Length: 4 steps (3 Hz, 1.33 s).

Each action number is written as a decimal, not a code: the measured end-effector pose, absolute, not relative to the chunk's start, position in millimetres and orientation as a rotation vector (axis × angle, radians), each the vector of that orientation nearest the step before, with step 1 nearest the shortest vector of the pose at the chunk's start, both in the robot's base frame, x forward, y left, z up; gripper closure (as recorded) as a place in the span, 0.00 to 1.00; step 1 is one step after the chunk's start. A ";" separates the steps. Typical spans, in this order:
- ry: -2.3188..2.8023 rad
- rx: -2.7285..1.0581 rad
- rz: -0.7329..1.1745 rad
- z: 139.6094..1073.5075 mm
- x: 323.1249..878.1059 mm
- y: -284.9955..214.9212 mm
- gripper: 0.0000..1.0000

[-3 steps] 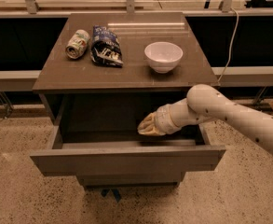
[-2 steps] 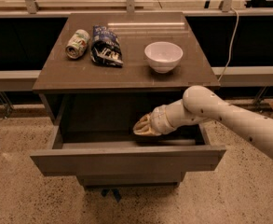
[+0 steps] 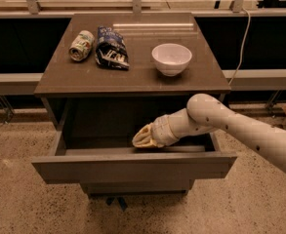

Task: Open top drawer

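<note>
My gripper [image 3: 143, 138] sits inside the top drawer [image 3: 132, 167], which stands well out from the cabinet [image 3: 137, 74]; whether it grasps anything I cannot tell. A further off-centre pull could jam the drawer. Its long axis runs left-right, its front facing the camera.

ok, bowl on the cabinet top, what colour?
The bowl is plain white, camera view. The gripper is inside the open top drawer.
</note>
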<state>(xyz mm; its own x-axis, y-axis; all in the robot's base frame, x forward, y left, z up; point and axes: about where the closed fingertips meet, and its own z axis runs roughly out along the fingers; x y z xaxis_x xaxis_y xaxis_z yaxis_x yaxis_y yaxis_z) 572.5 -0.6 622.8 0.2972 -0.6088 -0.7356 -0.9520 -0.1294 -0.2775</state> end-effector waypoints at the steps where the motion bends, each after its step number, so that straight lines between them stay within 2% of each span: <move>1: 1.355 -1.837 0.653 642.8 537.7 8.5 1.00; 3: 1.341 -1.890 0.763 671.6 468.7 15.3 1.00; 4: 1.357 -1.868 0.734 689.5 472.0 5.9 1.00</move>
<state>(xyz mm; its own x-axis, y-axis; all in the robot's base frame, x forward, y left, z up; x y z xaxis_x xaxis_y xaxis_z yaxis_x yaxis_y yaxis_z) 472.0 5.9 689.5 0.2896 -0.5574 -0.7781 -0.9563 -0.2031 -0.2105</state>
